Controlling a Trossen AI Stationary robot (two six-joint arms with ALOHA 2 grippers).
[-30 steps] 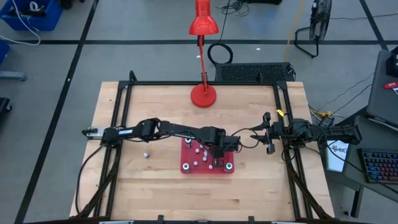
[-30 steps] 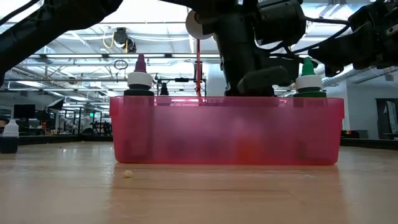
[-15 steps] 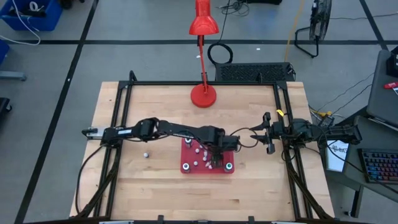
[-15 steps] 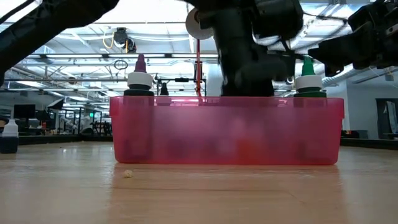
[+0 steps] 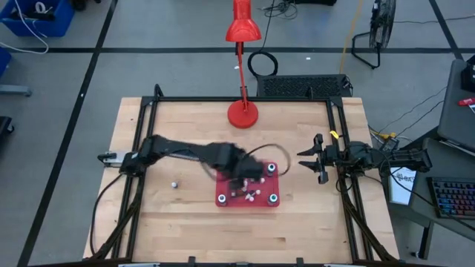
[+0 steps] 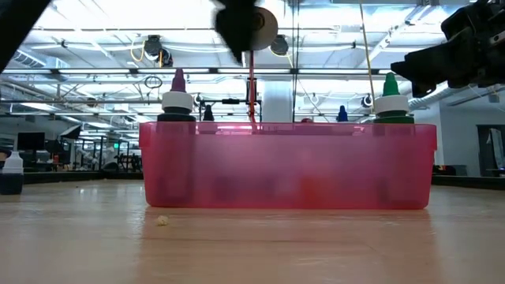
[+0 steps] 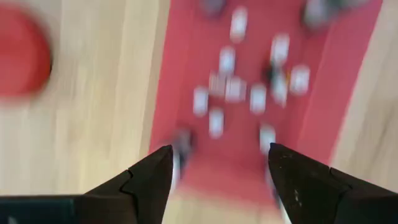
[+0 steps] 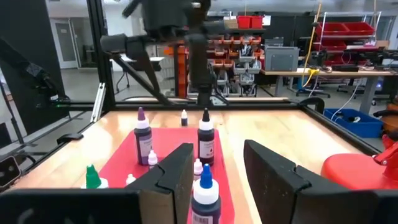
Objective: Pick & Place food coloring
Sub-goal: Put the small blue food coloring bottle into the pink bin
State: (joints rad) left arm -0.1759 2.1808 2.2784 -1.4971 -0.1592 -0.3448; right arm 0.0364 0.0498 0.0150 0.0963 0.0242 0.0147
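Left gripper [image 7: 217, 171], jaws now apart, risen above red tray [image 5: 223, 199].

The left hand [image 5: 239, 176] is smeared by motion in the high view. In its wrist view, the small bottles [image 7: 227, 62] on the red tray [image 7: 336, 93] are blurred beyond telling apart. In the low view, their lower parts are veiled by the tray's translucent wall.
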